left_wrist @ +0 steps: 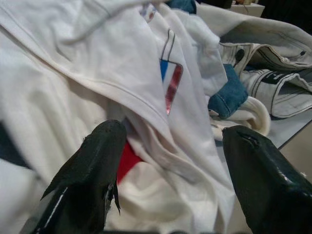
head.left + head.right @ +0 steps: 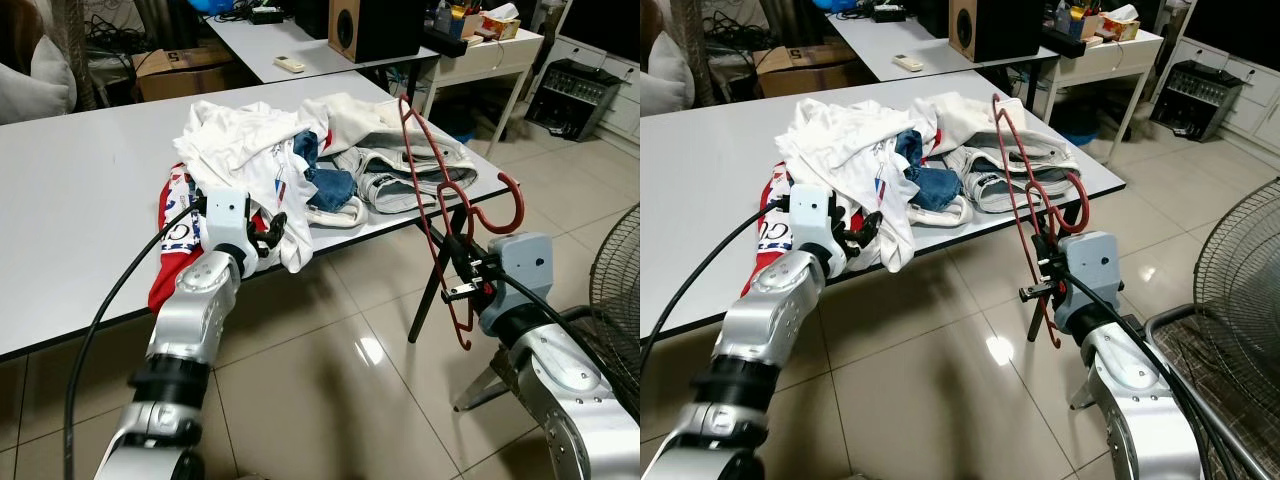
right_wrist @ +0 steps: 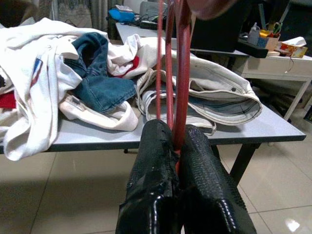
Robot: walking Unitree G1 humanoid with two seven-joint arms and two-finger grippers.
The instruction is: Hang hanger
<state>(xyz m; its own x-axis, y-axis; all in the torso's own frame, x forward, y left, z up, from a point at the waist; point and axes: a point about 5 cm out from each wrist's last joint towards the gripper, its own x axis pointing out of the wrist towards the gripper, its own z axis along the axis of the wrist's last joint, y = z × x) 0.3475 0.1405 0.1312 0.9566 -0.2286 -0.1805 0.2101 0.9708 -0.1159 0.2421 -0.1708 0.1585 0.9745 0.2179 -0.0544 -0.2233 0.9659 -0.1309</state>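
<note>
A red hanger [image 2: 440,215] is clamped between the closed fingers of the right gripper [image 2: 462,283], held upright off the table's near right corner, above the floor. Its hook [image 2: 500,205] curves over just above the gripper body, and its wire frame rises and leans back over the table edge. In the right wrist view the two black fingers [image 3: 156,170] are seen pressed together around the red wires.

The left gripper [image 2: 268,232] is held at the front edge of the clothes pile, its fingers [image 1: 92,170] spread apart with white cloth between and beyond them; whether the cloth is touched cannot be told.

No container with visible contents is seen near the work; a cardboard box [image 2: 185,70] sits behind the table, and its inside cannot be seen.

The white table [image 2: 80,180] carries a heap of clothes: a white shirt [image 2: 235,140] with a red and blue mark, blue denim [image 2: 325,185], pale jeans [image 2: 395,175] and a red garment [image 2: 170,270] that hangs over the front edge. The floor [image 2: 320,380] is laid with glossy beige tiles. Behind, a second table [image 2: 270,45] carries a remote [image 2: 289,64] and a speaker [image 2: 365,28]. A white desk [image 2: 490,55] with small clutter stands to the right, and a fan's grille [image 2: 620,270] is seen at the right edge.
</note>
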